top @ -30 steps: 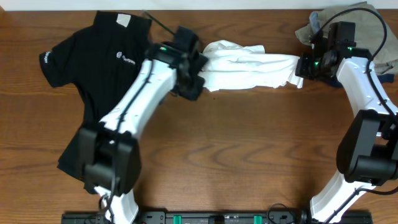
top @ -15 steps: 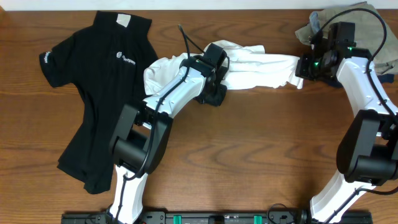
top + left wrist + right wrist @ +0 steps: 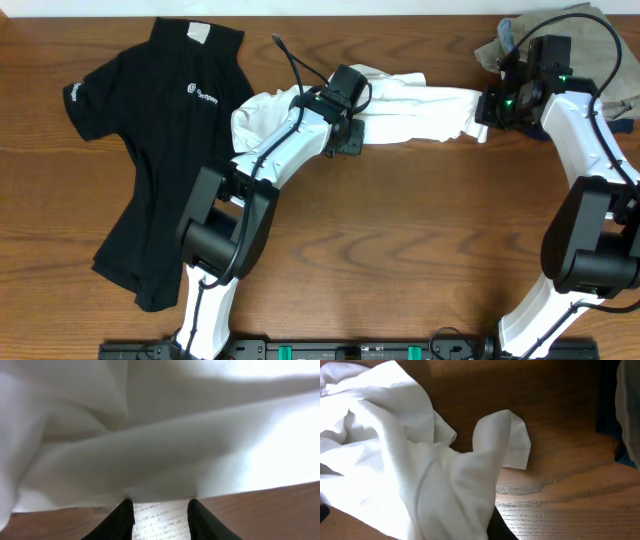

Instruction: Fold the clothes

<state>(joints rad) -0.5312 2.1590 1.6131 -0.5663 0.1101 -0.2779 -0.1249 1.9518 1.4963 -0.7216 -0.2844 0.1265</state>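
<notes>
Wood-grain table (image 3: 400, 250) fills the overhead view, with the black shirt (image 3: 170, 130) spread flat at the far left, collar toward the back edge and its small white chest logo facing up. The white T-shirt (image 3: 420, 110) lies as a crumpled band along the back of the table, between the two arms and just to the right of the black shirt. From its base at the near edge, the left arm folds at the elbow and sends its forearm up and to the right, over the left part of the white cloth, so that the left gripper (image 3: 345, 135) sits low at the near edge of the band. In the left wrist view its two dark fingers (image 3: 122, 520) stand partly apart with bare wood showing between them; the white hem runs across just at their tips, and nothing appears to be pinched there, though the cloth hides the tips themselves. The right arm rises from the near right corner, bends, and turns its wrist inward to the left, placing the right gripper (image 3: 487, 108) at the right end of the band. Its jaws are closed on a bunch of the white T-shirt, which gathers toward them in the right wrist view. A khaki-and-navy stack (image 3: 490, 45) sits behind that wrist in the back right corner.
</notes>
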